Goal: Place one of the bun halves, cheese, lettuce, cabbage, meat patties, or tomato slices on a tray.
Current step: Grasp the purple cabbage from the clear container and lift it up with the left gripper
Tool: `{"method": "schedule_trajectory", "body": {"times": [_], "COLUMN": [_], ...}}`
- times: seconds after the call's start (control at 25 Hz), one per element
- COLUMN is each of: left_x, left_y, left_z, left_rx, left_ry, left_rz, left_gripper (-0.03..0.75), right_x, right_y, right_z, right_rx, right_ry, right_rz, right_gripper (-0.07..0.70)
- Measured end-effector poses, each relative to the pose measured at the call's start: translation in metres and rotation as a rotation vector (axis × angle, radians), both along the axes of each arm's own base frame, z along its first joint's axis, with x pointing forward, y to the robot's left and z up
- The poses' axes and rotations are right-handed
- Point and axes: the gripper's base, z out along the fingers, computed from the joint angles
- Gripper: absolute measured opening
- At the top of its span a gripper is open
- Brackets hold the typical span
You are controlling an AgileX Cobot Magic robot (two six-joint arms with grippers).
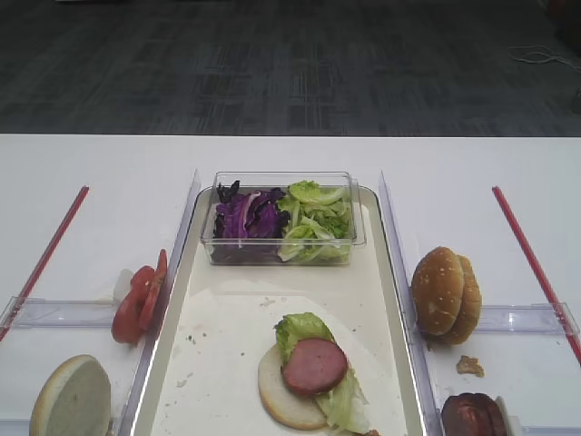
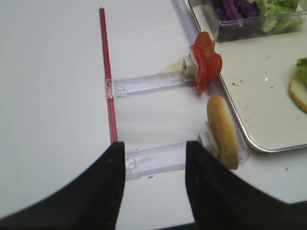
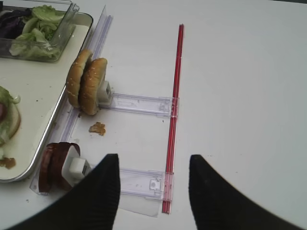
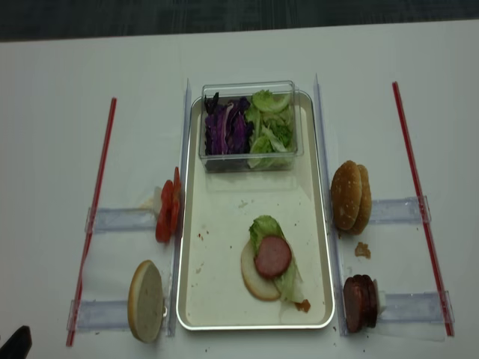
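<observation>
The silver tray (image 1: 227,336) holds a bun half (image 1: 277,395) topped with lettuce (image 1: 300,329) and one meat patty (image 1: 314,366). Purple cabbage (image 1: 245,218) and more lettuce (image 1: 318,222) fill a clear tub at the tray's far end. Tomato slices (image 1: 138,304) and a bun half (image 1: 73,400) stand left of the tray. On its right stand bun halves (image 1: 445,295) and meat patties (image 1: 472,416). No cheese is in view. My left gripper (image 2: 154,143) hangs open and empty over the left rail. My right gripper (image 3: 154,156) is open and empty beside the patties (image 3: 55,165).
Red rods (image 1: 50,250) (image 1: 531,259) lie along both outer sides, joined to clear plastic holder rails (image 2: 148,82) (image 3: 139,103). A brown crumb (image 1: 469,365) lies on the table between the right buns and the patties. The white table's far edge meets dark carpet.
</observation>
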Motion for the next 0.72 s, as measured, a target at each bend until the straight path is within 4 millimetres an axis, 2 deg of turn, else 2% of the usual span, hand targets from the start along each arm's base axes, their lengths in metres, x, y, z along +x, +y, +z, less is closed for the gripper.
{"method": "schedule_trajectory", "body": {"times": [0.36, 0.72], "left_x": [0.034, 0.076], "left_y": [-0.007, -0.015], "left_z": [0.002, 0.031], "left_rx": [0.046, 0.026], "left_ry": [0.231, 0.368], "left_rz": [-0.019, 0.001], "left_gripper": [0.286, 0.286], "right_x": [0.0, 0.0], "right_y": [0.0, 0.0], "right_z": [0.0, 0.0], "right_rx": [0.0, 0.0], "right_ry": [0.0, 0.0], "right_rz": [0.0, 0.0], "right_gripper": [0.359, 0.359]}}
